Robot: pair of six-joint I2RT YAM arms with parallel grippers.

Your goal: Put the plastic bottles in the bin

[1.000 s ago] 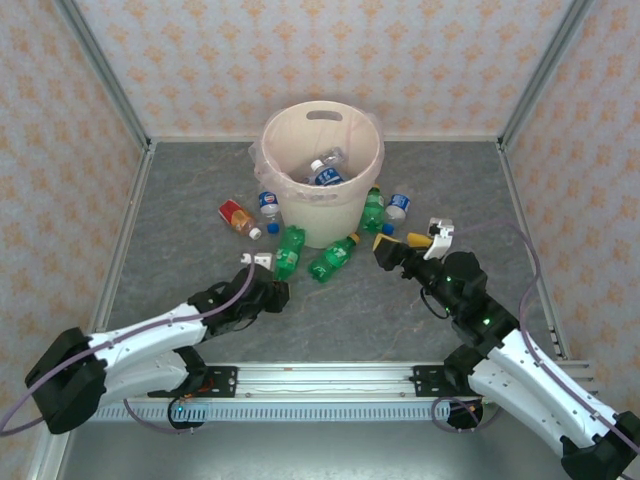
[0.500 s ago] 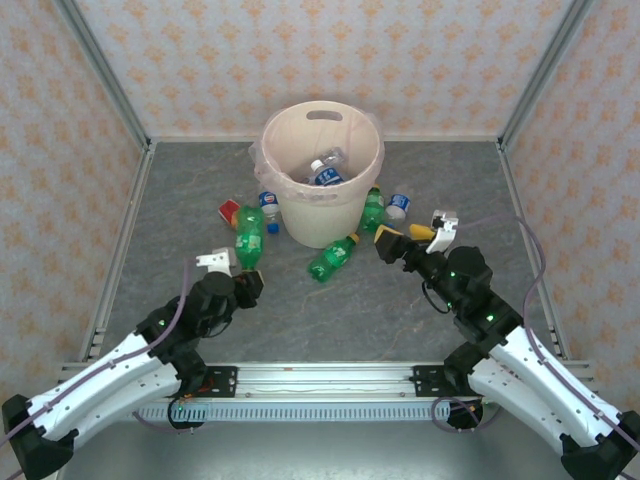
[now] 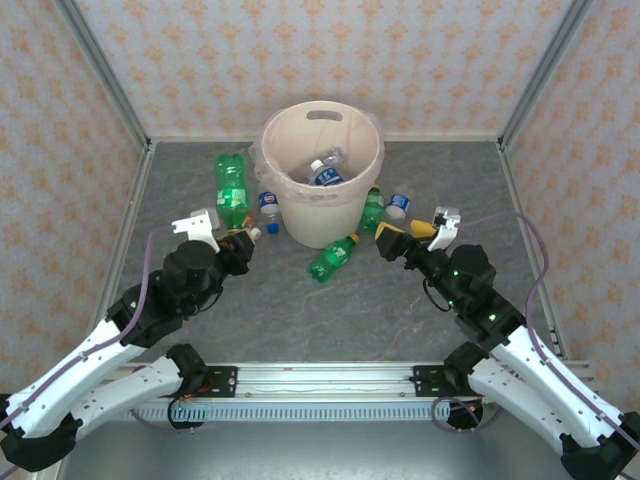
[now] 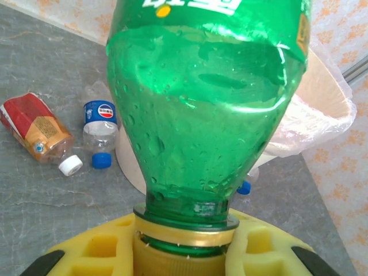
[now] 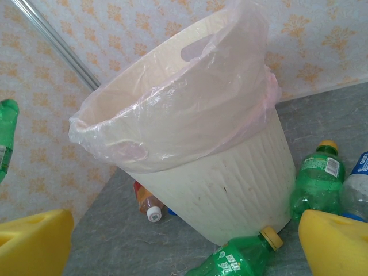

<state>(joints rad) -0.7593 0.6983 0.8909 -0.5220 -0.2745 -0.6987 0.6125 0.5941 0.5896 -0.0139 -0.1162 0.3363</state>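
Plastic bottles lie on the grey table [image 3: 330, 320] around the bin [image 3: 322, 225], and one of them is lifted off it. The left gripper [image 3: 238, 240] is clamped on the yellow cap of a green bottle [image 3: 231, 185]. In the top view that bottle points away from the gripper, left of the bin and outside its rim. In the left wrist view the yellow fingers [image 4: 92, 253] sit tight on either side of the cap, with the bottle's body rising straight up from them.

Past it on the table lie a red-labelled bottle [image 4: 37, 129] and, just beside it, a clear bottle with a blue label [image 3: 268, 208], both close to the left foot of the bin.

The right gripper [image 3: 405, 235] hangs to the right of the bin with its jaws spread wide and nothing between them. In the right wrist view its yellow pads [image 5: 34, 241] stand at the two lower corners.

A second green bottle [image 3: 333, 258] lies on its side in front of the bin. A third green bottle [image 3: 373, 208] leans at the bin's right side, and another blue-capped bottle [image 3: 398, 205] lies just beside that. Inside the bin, on its thin clear liner [image 5: 172, 115], a few clear bottles [image 3: 325, 170] lie at the bottom
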